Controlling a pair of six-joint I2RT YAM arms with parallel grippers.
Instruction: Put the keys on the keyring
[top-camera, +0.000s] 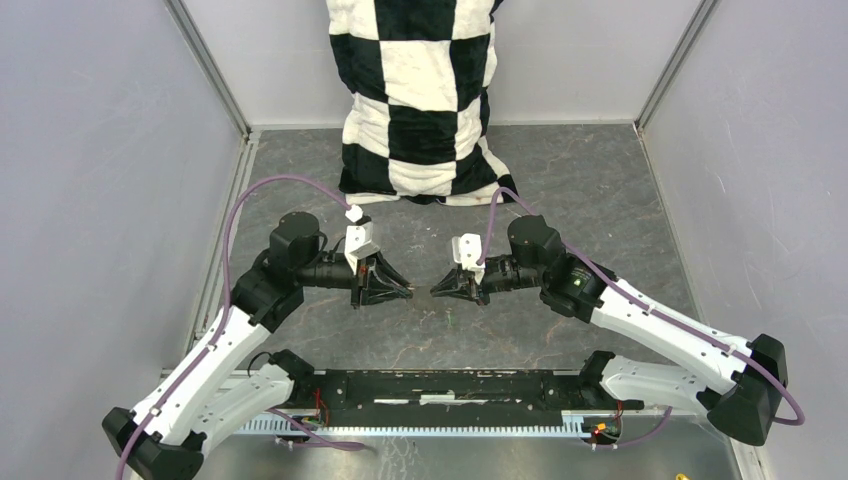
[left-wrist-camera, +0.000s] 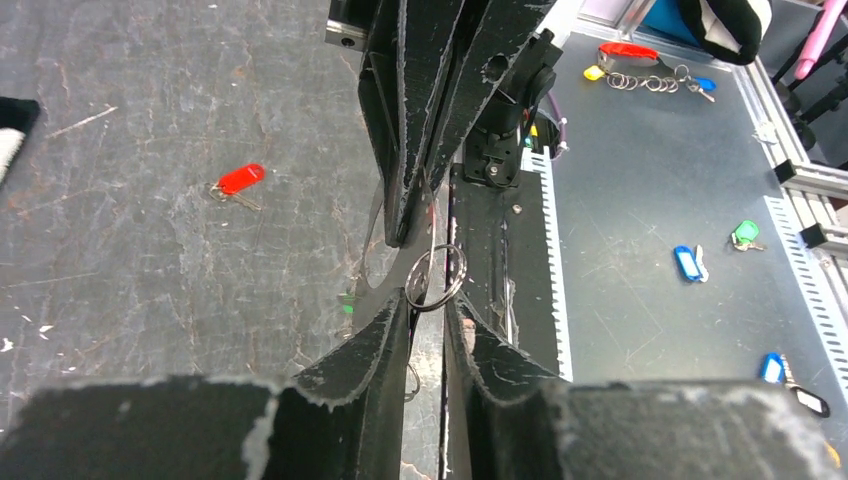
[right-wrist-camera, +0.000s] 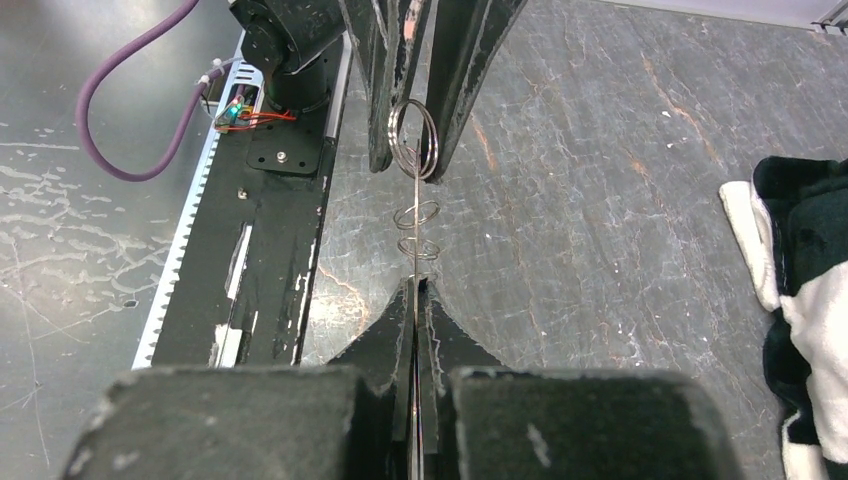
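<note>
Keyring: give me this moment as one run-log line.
keyring held mid-air between both grippers | right gripper shut on its wire | left gripper slightly open at end ring | red key on table, unthreaded

From above and behind, we look down over the whole table (top-camera: 600, 200). Our wrist cameras face each other closely, sharing the keyring (right-wrist-camera: 415, 212).
</note>
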